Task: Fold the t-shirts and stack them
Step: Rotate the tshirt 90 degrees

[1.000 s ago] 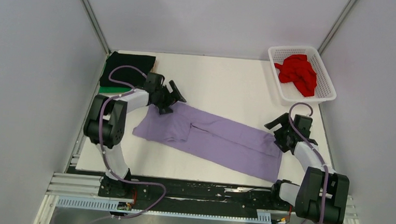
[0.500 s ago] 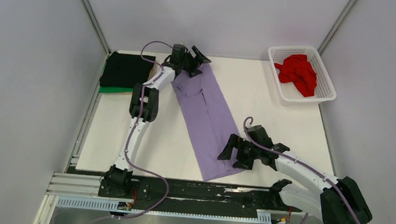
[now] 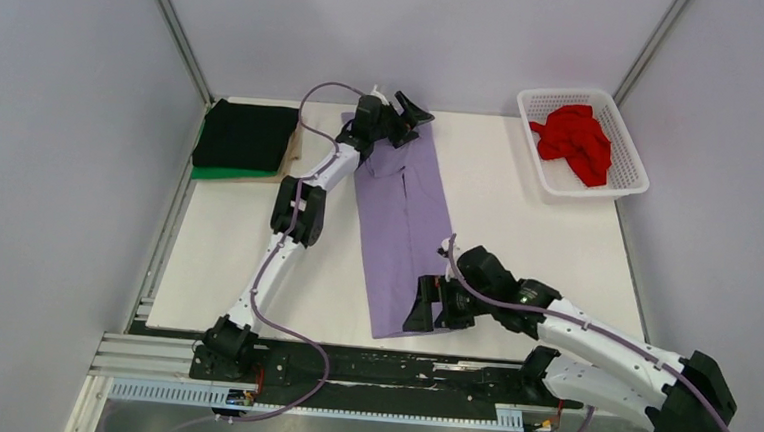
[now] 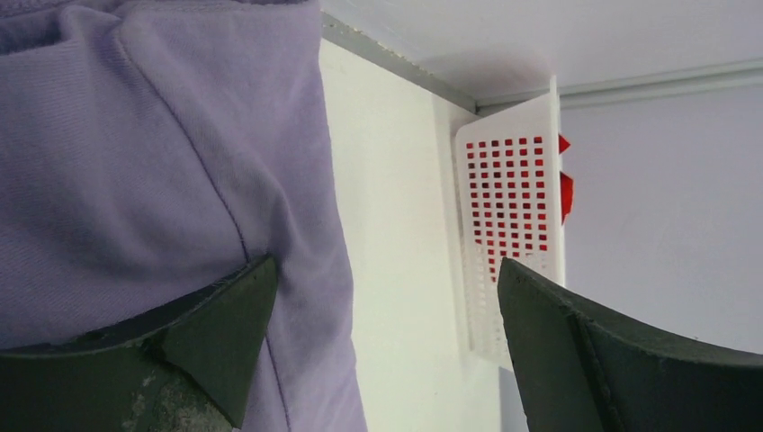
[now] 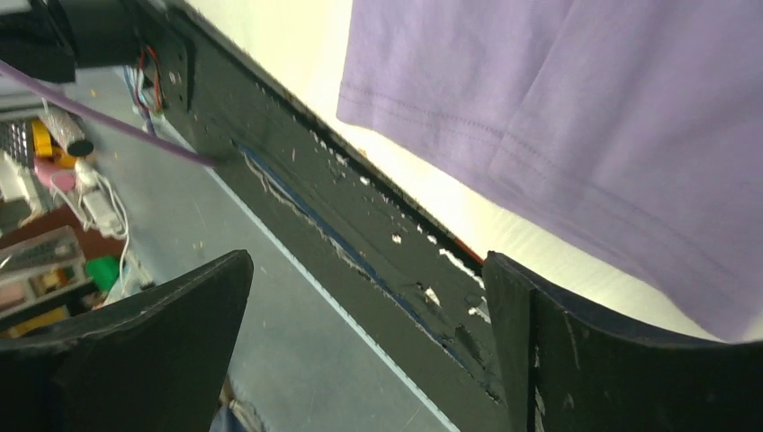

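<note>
Overhead: lavender shirt laid out long, both claws spread and empty

At the far left corner of the worktop (image 3: 225, 257), a folded black t-shirt (image 3: 246, 135) lies on top of a green t-shirt (image 3: 218, 174), of which only a strip along the near side shows. Just right of that pile the left arm stretches to the far edge. There the left claw (image 3: 401, 117) stands with its fingers wide apart and grips nothing. In its wrist view one finger sits over lavender cloth and the other in front of the white basket and the wall; whether either touches cannot be told.

The lavender t-shirt (image 3: 403, 217) lies flat as a long narrow strip down the middle, from the far edge to the near edge.

At the shirt's near end the right claw (image 3: 431, 304) is likewise spread wide and empty. Its wrist view shows the stitched hem beyond the fingers and the black rail of the near edge between them.

In the far right corner stands a white latticed basket (image 3: 539, 109), with a red t-shirt (image 3: 575, 140) crumpled inside it.
</note>
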`<state>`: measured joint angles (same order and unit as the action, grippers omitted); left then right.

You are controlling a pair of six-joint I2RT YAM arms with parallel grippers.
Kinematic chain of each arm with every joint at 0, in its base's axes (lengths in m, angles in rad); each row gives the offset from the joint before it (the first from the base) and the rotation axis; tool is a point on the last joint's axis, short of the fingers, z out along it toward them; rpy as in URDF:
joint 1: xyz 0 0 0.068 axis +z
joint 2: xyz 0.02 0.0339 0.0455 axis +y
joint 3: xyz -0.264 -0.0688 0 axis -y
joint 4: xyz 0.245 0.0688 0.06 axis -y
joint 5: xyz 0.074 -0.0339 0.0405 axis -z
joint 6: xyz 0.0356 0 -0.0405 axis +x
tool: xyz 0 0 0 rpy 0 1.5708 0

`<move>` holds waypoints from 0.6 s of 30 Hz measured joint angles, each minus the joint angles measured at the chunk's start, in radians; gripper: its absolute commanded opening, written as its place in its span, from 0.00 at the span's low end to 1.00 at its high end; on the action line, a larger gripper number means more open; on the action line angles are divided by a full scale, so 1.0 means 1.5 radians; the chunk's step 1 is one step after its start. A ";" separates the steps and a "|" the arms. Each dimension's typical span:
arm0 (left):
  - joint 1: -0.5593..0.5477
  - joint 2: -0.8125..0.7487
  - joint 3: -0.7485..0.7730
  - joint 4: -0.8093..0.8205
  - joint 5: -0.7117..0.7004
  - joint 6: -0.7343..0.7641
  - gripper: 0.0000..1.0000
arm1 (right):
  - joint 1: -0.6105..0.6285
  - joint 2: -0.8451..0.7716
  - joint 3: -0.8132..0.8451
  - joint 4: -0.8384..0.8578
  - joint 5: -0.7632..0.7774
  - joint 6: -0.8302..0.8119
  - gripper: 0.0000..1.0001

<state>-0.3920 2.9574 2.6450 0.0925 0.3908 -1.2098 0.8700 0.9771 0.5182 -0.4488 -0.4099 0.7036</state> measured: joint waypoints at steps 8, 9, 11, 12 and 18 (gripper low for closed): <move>-0.005 -0.105 -0.078 -0.110 0.043 0.164 1.00 | -0.081 -0.124 0.054 -0.066 0.191 0.002 1.00; -0.007 -0.146 -0.114 -0.137 0.043 0.193 1.00 | -0.099 -0.129 0.055 -0.075 0.212 0.005 1.00; -0.011 -0.225 -0.163 -0.181 0.038 0.241 1.00 | -0.132 -0.128 0.055 -0.096 0.240 0.011 0.99; -0.015 -0.274 -0.188 -0.205 0.033 0.266 1.00 | -0.150 -0.119 0.055 -0.108 0.249 0.016 0.99; -0.043 -0.576 -0.355 -0.269 0.002 0.360 1.00 | -0.237 -0.052 0.057 -0.160 0.231 0.030 0.93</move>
<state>-0.4568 2.0937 2.1128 -0.3107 0.3931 -0.6704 0.5140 0.8989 0.6033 -0.6884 -0.0631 0.7486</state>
